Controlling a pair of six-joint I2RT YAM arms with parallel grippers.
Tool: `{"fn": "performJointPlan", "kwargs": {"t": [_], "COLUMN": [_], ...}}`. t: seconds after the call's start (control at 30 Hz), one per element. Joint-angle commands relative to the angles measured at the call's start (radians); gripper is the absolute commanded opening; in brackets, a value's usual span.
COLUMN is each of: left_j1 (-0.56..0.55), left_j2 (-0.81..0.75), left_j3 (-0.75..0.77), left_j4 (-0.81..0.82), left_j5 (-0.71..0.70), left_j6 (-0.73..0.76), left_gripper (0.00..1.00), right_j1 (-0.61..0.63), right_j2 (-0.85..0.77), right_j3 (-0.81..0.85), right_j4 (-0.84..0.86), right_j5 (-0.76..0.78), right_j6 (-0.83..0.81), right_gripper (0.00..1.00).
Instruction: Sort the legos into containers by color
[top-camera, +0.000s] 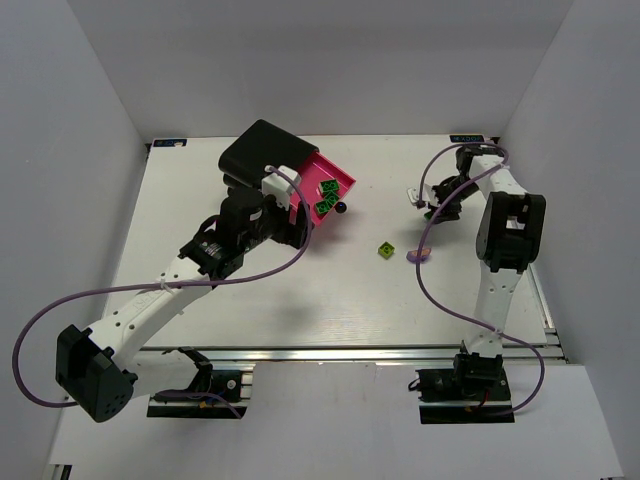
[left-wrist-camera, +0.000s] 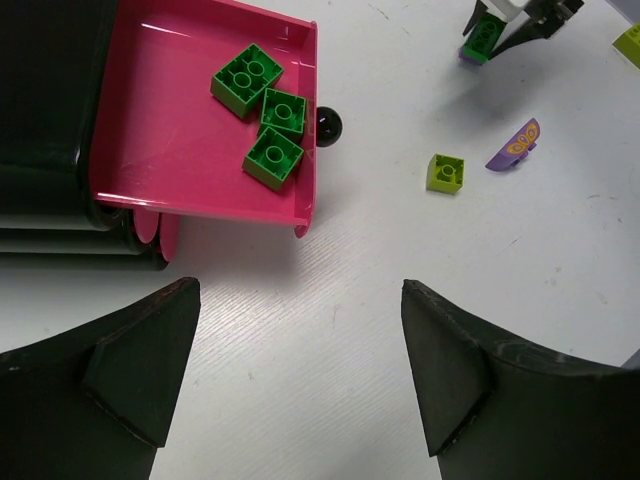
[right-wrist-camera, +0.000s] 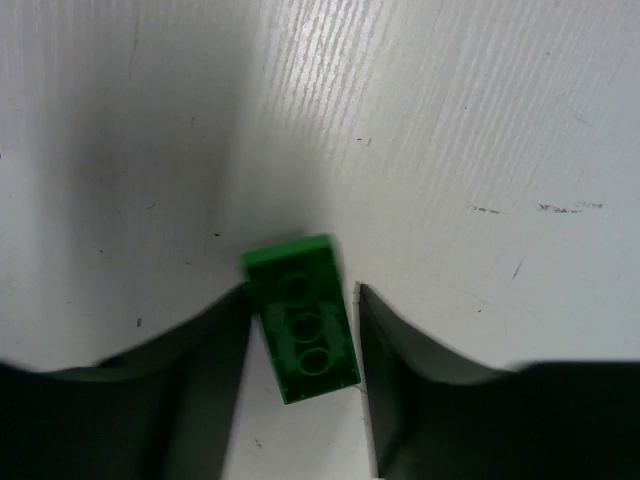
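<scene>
The black drawer casing (top-camera: 262, 150) stands at the back left with one pink drawer (top-camera: 340, 180) pulled out. The drawer (left-wrist-camera: 180, 150) holds three dark green legos (left-wrist-camera: 272, 158); its dark knob (left-wrist-camera: 327, 125) faces the table. My left gripper (left-wrist-camera: 300, 290) is open and empty, just in front of the drawer (top-camera: 298, 232). My right gripper (right-wrist-camera: 302, 290) is at the back right (top-camera: 425, 205), its jaws closing around a dark green lego (right-wrist-camera: 302, 320) that sits tilted, underside toward the camera. A yellow-green lego (top-camera: 385, 249) (left-wrist-camera: 446, 172) lies mid-table.
A purple butterfly-marked piece (left-wrist-camera: 514, 146) lies next to the yellow-green lego, also in the top view (top-camera: 418, 255). Another yellow-green lego (left-wrist-camera: 630, 45) shows at the far right edge. A purple bit (left-wrist-camera: 468, 55) lies under the right gripper. White walls enclose the table.
</scene>
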Motion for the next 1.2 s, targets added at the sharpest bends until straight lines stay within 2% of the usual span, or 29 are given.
{"fn": "performJointPlan", "kwargs": {"t": [0.0,0.13,0.33,0.43,0.47,0.53,0.57,0.6,0.67,0.7,0.77,0.8,0.9,0.93,1.0,1.03,1.1,1.13,1.17], "left_j1": [-0.004,-0.004,-0.004,-0.004,-0.004,-0.004,-0.004,-0.004,-0.004,-0.004,-0.004,-0.004,-0.014,-0.014,-0.014,-0.014,-0.014,-0.014,-0.014], "left_j2": [-0.017,-0.017,-0.014,-0.006,0.002,0.005,-0.003,-0.007,-0.02,-0.033,-0.049,-0.063,-0.087,-0.09,-0.095,-0.089,-0.07,-0.049,-0.037], "left_j3": [-0.003,-0.004,-0.008,-0.015,-0.018,-0.043,-0.056,-0.072,-0.124,-0.144,-0.201,-0.219,-0.282,-0.312,-0.331,-0.334,-0.327,-0.325,-0.322], "left_j4": [0.019,0.018,0.029,0.052,0.073,0.107,0.164,0.192,0.303,0.342,0.456,0.498,0.644,0.722,0.782,0.822,0.862,0.918,0.951], "left_j5": [0.024,0.027,0.055,0.101,0.153,0.208,0.269,0.296,0.355,0.374,0.408,0.432,0.455,0.452,0.433,0.429,0.432,0.437,0.445], "left_j6": [0.012,0.011,0.0,-0.026,-0.035,-0.06,-0.063,-0.072,-0.081,-0.088,-0.106,-0.115,-0.153,-0.176,-0.222,-0.239,-0.293,-0.314,-0.354], "left_gripper": [0.91,0.91,0.91,0.91,0.91,0.92,0.93,0.93,0.93,0.93,0.94,0.94,0.95,0.95,0.96,0.97,0.97,0.97,0.97], "right_j1": [0.008,0.01,0.014,0.024,0.027,0.047,0.047,0.08,0.088,0.088,0.106,0.108,0.128,0.134,0.145,0.154,0.165,0.175,0.18], "right_j2": [0.01,0.013,-0.013,-0.033,-0.047,-0.071,-0.114,-0.137,-0.229,-0.26,-0.35,-0.377,-0.464,-0.502,-0.545,-0.593,-0.633,-0.659,-0.67], "right_j3": [0.063,0.077,0.086,0.132,0.169,0.189,0.18,0.163,0.076,0.038,-0.066,-0.101,-0.199,-0.222,-0.321,-0.361,-0.465,-0.495,-0.519], "right_j4": [-0.034,-0.054,-0.08,-0.114,-0.137,-0.125,-0.064,-0.022,0.073,0.176,0.283,0.397,0.607,0.662,0.796,0.958,1.129,1.276,1.349], "right_j5": [0.01,0.002,-0.071,-0.211,-0.254,-0.366,-0.399,-0.467,-0.534,-0.593,-0.643,-0.676,-0.729,-0.746,-0.8,-0.814,-0.854,-0.866,-0.892], "right_j6": [-0.038,-0.037,0.0,0.145,0.258,0.424,0.527,0.734,0.929,1.107,1.266,1.433,1.659,1.79,1.925,2.074,2.221,2.366,2.437], "right_gripper": [0.45,0.23,0.08,0.04,0.0,0.0,0.0,0.0,0.0,0.0,0.0,0.0,0.0,0.0,0.0,0.0,0.0,0.0,0.0]}}
